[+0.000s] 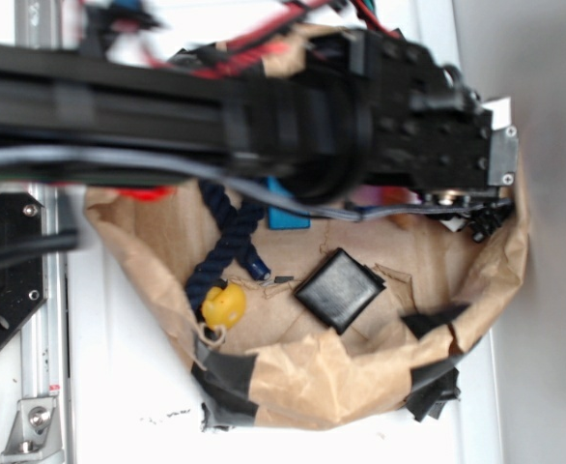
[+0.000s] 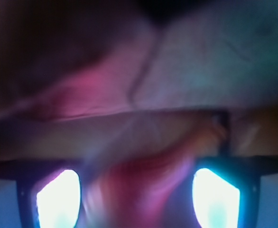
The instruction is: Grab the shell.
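In the blurred wrist view, a reddish-orange elongated shape, probably the shell [image 2: 153, 185], lies between the two glowing pale fingers [image 2: 58, 199] of the black gripper [image 2: 139, 202], though whether they grip it I cannot tell.

i find no readable text, label, brand, number or sign in either view. exterior view: the black arm [image 1: 264, 116], the brown paper tray [image 1: 360, 387] and the black square piece [image 1: 341, 289] carry no lettering i can make out. wrist view: too blurred and washed with colour to read anything.
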Motion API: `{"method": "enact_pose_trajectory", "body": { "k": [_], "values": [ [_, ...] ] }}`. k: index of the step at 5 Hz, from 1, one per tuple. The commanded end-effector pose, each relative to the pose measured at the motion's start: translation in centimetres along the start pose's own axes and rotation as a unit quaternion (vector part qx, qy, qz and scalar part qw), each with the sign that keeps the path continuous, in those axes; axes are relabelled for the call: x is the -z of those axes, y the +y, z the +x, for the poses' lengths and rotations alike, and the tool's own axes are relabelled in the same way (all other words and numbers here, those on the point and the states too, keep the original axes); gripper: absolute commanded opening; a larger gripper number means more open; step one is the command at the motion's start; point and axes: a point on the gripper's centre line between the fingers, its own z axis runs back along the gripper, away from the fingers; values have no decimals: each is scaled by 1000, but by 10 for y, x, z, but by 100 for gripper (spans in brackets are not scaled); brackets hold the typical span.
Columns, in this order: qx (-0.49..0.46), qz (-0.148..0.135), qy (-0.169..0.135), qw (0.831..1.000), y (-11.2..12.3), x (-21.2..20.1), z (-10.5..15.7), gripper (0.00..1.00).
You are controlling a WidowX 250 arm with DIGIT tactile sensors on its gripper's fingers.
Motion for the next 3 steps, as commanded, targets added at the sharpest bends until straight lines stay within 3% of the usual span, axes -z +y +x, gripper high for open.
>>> {"method": "enact_pose_trajectory", "body": {
  "k": [1,2,3],
  "values": [
    [40,-12,65,997,15,7,-36,28],
    [63,-15,86,994,24,-3,-66,0],
    [109,-14,88,990,28,-13,-83,0]
  ]
}}
